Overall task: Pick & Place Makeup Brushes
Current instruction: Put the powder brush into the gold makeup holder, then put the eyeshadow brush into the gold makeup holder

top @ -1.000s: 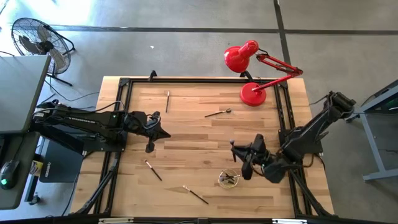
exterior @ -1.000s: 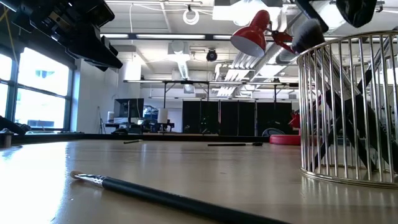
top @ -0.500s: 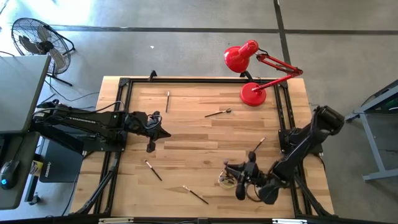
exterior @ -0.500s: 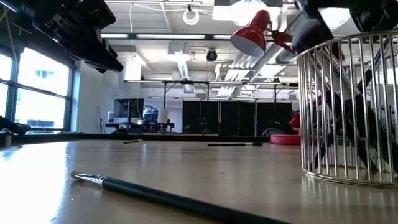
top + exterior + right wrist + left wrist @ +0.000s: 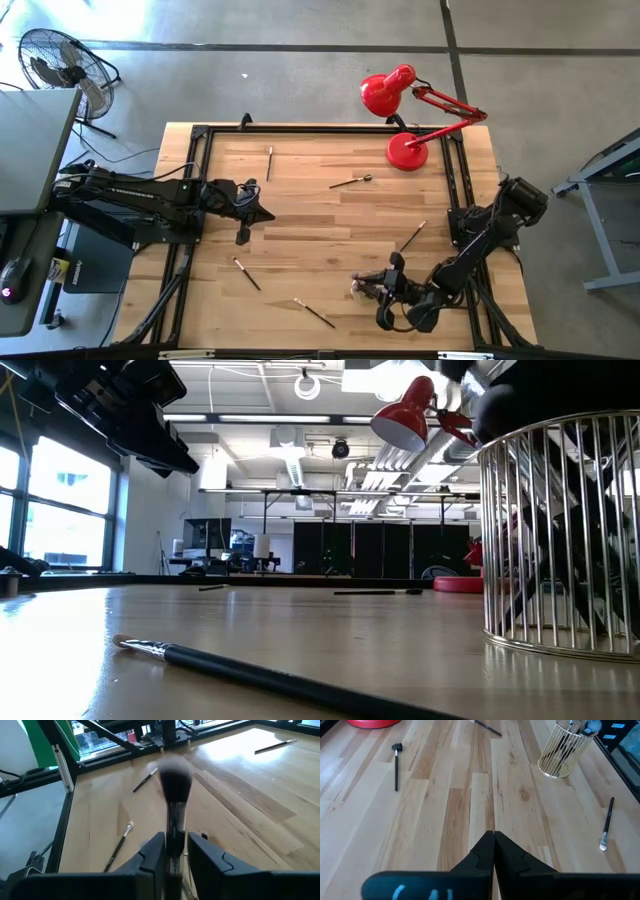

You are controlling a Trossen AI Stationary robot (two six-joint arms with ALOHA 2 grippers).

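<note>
On the table's near-right part, high view: my right gripper (image 5: pixel 383 288) hangs over the wire cup (image 5: pixel 358 294). A second ago it stood farther up the table, clear of the cup. My arm's retreat has uncovered one brush (image 5: pixel 413 236) that it hid then. Four more makeup brushes lie loose and unmoved: one near the far edge (image 5: pixel 269 163), one at mid-table (image 5: pixel 350 181) and two near the front (image 5: pixel 246 273) (image 5: pixel 315 313). My left gripper (image 5: pixel 264 215) waits at the table's left where it was. The red desk lamp (image 5: pixel 405 120) stands at the far right.

Low view: a dark mass (image 5: pixel 560 385) now covers the cup's rim (image 5: pixel 560 435), where a second ago a bristle head and open ceiling showed. A dark-handled brush (image 5: pixel 270 675) lies in the foreground as before.

Left wrist view: my left fingers (image 5: pixel 482 852) are pressed together, holding nothing. Beyond them stands the cup (image 5: pixel 563 750), with brushes inside. Loose brushes lie to either side (image 5: pixel 396 765) (image 5: pixel 606 822).

Right wrist view: a powder brush (image 5: pixel 175 785) with a dark fluffy head stands upright in my right gripper (image 5: pixel 175 842). Whether the gripper clamps it or has let go cannot be told. Three other brushes lie on the wood beyond (image 5: pixel 145 780) (image 5: pixel 117 845) (image 5: pixel 275 745).
</note>
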